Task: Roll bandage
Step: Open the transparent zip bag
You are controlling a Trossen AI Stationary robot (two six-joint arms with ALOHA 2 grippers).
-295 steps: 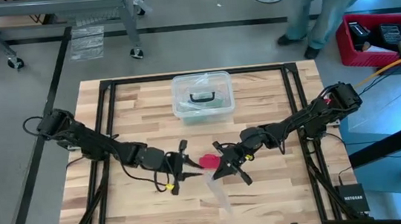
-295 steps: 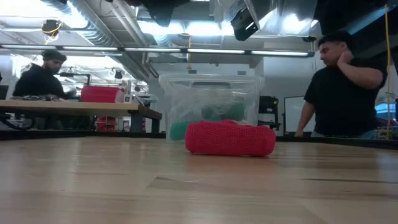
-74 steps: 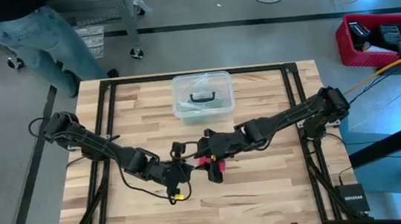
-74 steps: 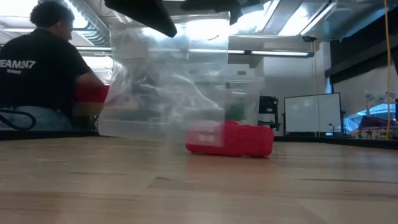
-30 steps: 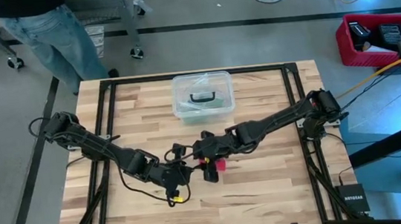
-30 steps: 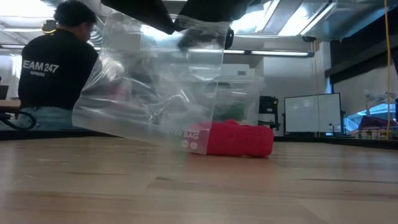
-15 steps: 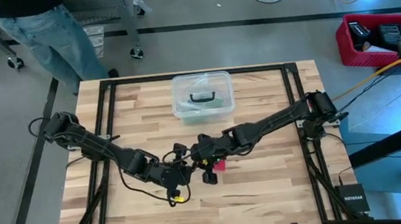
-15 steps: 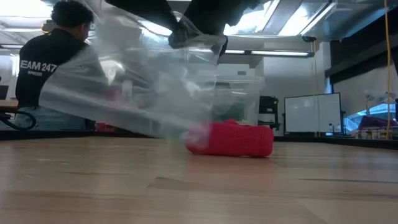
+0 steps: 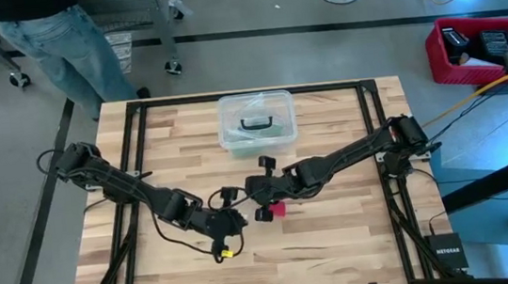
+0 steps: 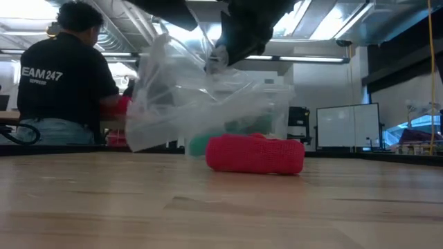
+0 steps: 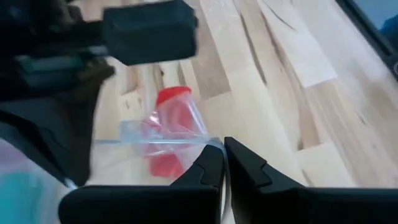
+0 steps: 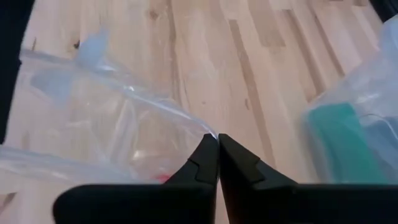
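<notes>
The worktop (image 9: 341, 246) carries the clear lidded box (image 9: 256, 123) at its far edge, and I'll place everything from that. Nearer the front than the box, both arms meet over the middle. Hanging between them is a clear plastic bag (image 10: 201, 104). The right hand (image 12: 217, 138) is pinched shut on the bag's upper edge, and the left hand (image 11: 224, 144) is likewise closed on the bag's rim. The bandage (image 10: 255, 153), a short red roll, lies on the boards just in front of the box, its long axis running across the low view. It sits below and a little toward the right arm's side of the bag, outside it as far as I can judge. So the bag's mouth still has to be brought down around the roll's end.
</notes>
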